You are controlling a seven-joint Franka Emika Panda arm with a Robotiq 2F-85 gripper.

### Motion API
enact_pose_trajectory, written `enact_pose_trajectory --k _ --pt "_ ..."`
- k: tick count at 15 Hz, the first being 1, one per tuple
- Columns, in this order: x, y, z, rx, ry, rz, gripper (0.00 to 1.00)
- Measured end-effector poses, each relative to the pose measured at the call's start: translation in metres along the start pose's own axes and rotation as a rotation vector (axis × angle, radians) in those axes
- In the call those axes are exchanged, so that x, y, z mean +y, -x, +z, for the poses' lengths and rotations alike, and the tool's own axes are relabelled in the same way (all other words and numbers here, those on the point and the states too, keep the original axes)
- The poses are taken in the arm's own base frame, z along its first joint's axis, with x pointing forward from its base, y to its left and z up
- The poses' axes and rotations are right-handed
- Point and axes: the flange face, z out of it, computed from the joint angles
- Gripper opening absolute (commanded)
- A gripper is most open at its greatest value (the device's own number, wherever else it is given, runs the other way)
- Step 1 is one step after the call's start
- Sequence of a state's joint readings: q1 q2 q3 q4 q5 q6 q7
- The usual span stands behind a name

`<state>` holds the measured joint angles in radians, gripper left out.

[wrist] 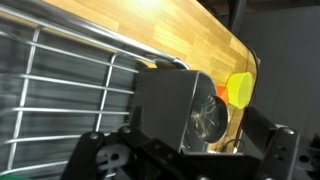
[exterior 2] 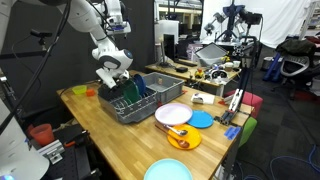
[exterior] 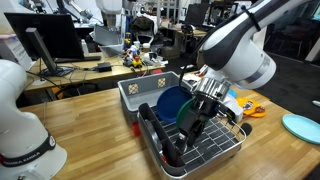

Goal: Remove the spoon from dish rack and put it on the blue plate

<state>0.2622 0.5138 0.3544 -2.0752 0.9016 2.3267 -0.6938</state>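
The dish rack [exterior: 225, 145] is a silver wire rack on a black base, and it also shows in an exterior view [exterior 2: 128, 108]. My gripper [exterior: 196, 122] reaches down into it, next to a green plate [exterior: 172, 103] standing in the rack. In the wrist view my gripper [wrist: 185, 150] has its fingers wide apart around the rack's grey cutlery holder with a shiny round metal utensil in it; I cannot tell if this is the spoon. The pale blue plate [exterior: 302, 126] lies apart from the rack, near the table's front edge [exterior 2: 168, 171].
A grey plastic tub [exterior: 140, 92] stands against the rack. A pink plate [exterior 2: 172, 113], a brighter blue plate [exterior 2: 201, 119] and an orange plate [exterior 2: 183, 139] lie between rack and pale plate. Orange and yellow cups [exterior 2: 83, 92] stand by the rack.
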Motion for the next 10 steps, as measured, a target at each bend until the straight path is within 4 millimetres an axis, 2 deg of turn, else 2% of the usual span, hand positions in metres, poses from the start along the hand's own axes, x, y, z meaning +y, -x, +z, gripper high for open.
enact_pose_trajectory --k 1,2,10 --pt "-0.0006 -0.001 0.0012 -0.001 -0.002 -0.002 0.89" --pt "-0.0005 -0.0017 0.0021 -0.001 -0.004 -0.002 0.73" --pt "0.0018 -0.005 0.0056 -0.002 -0.009 -0.038 0.17"
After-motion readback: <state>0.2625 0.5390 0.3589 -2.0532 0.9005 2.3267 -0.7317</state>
